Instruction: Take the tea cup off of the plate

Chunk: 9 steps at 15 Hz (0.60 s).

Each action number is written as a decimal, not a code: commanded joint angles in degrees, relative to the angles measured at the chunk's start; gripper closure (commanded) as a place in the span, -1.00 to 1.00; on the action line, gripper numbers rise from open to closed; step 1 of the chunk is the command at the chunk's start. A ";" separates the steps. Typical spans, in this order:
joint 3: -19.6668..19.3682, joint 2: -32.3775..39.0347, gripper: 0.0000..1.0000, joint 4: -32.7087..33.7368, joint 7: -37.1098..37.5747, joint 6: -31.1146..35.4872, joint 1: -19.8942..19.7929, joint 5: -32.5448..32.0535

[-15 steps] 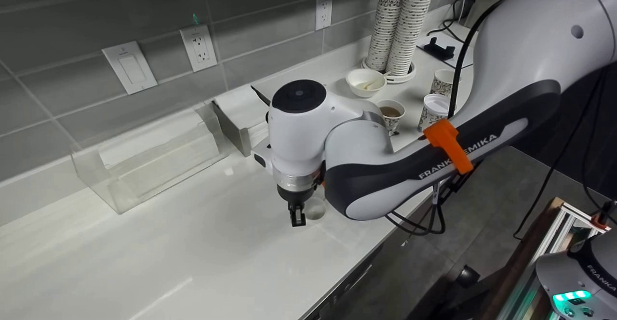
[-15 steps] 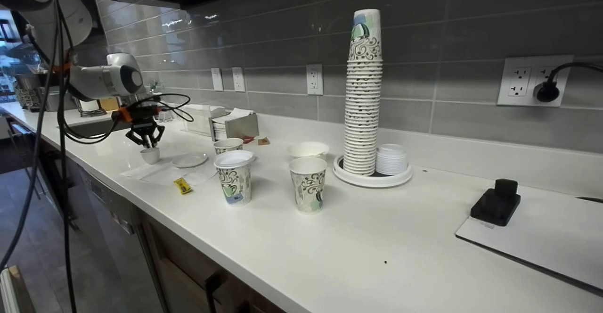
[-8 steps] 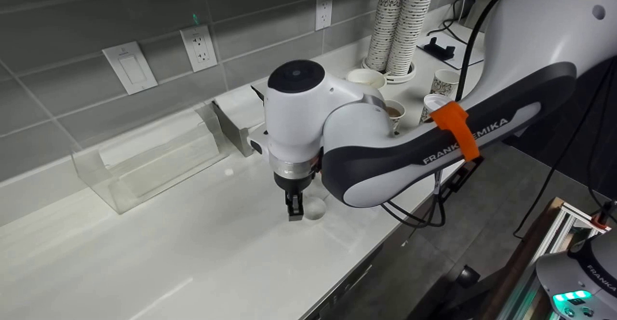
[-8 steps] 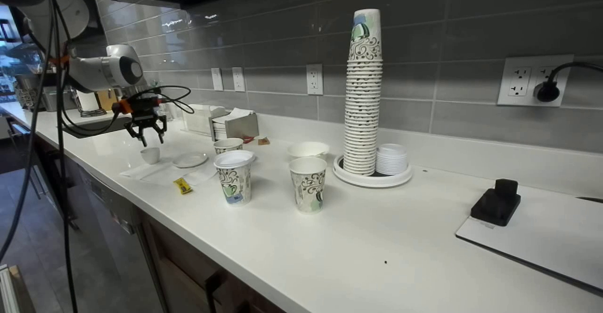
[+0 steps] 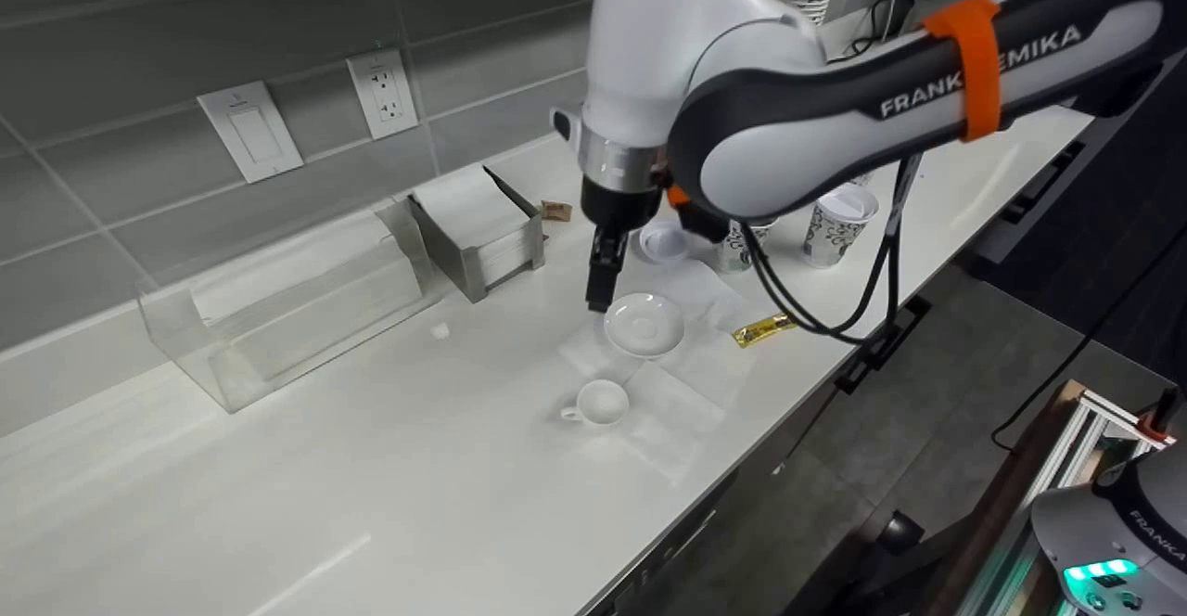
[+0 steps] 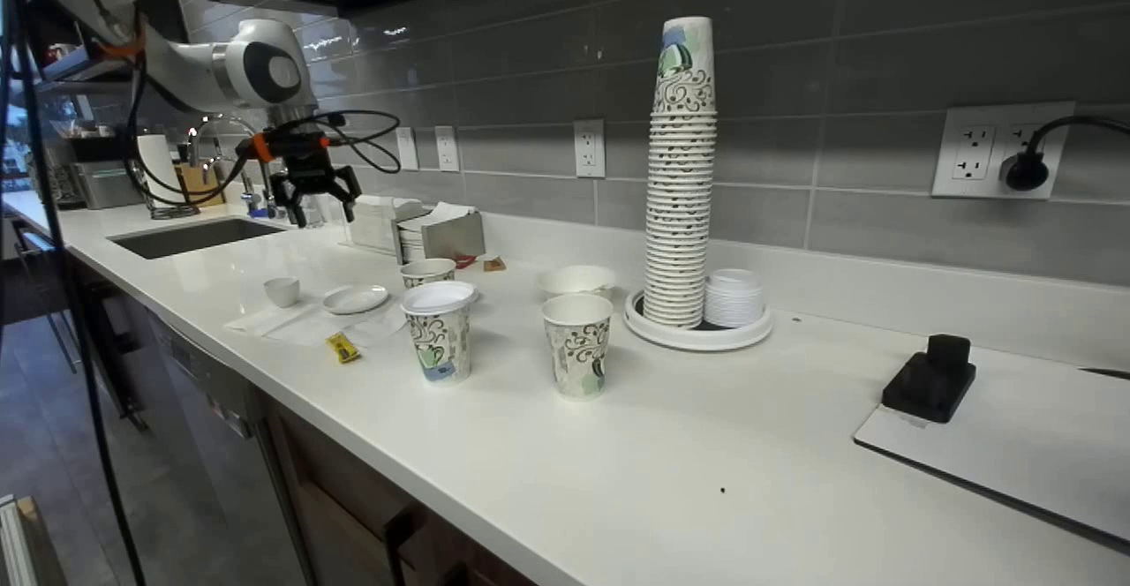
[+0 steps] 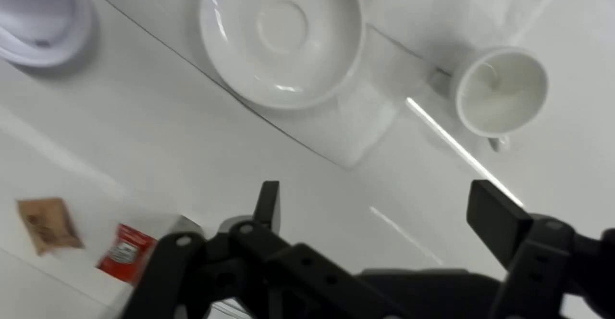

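Observation:
The tea cup [image 5: 603, 403], small and white with its handle at one side, stands upright on the counter. It is apart from the plate [image 5: 646, 327], a flat white saucer lying on thin napkins with nothing on it. Both exterior views show the cup [image 6: 282, 291] and plate [image 6: 355, 300] side by side. My gripper [image 6: 326, 215] hangs in the air above the counter, higher than both. In the wrist view the gripper [image 7: 377, 199] has its jaws wide apart and nothing between them; the plate [image 7: 283, 64] lies beyond them and the cup [image 7: 502, 93] to the upper right.
A metal napkin holder [image 5: 478, 236] and a transparent bin [image 5: 287, 310] stand along the wall. Paper cups [image 6: 437, 334], a white bowl [image 6: 578, 281] and a tall cup stack [image 6: 680, 215] occupy the counter. A yellow packet [image 5: 765, 329] lies near the front edge.
The jaws were together at the cup one second ago and have since opened. My gripper has risen and moved off from the cup toward the wall and plate side. The cup stayed in place.

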 commanded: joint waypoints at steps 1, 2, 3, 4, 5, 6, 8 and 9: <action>-1.32 -11.42 -1.00 -10.91 -1.18 -2.99 -4.69 5.45; -1.38 -14.36 -1.00 -13.72 -3.40 -3.07 -6.03 8.10; -1.62 -17.32 -1.00 -16.59 -5.11 -2.86 -6.91 10.46; -2.14 -20.33 -1.00 -19.64 -6.59 -2.64 -7.51 11.99; -2.98 -23.36 -1.00 -22.82 -7.59 -1.57 -8.04 13.33; -3.84 -26.45 -1.00 -25.76 -8.51 -0.80 -8.31 14.77; -4.05 -21.53 -1.00 -20.51 -7.18 -2.67 -7.48 12.76; -4.60 -23.55 -1.00 -22.27 -7.78 -2.56 -7.53 13.02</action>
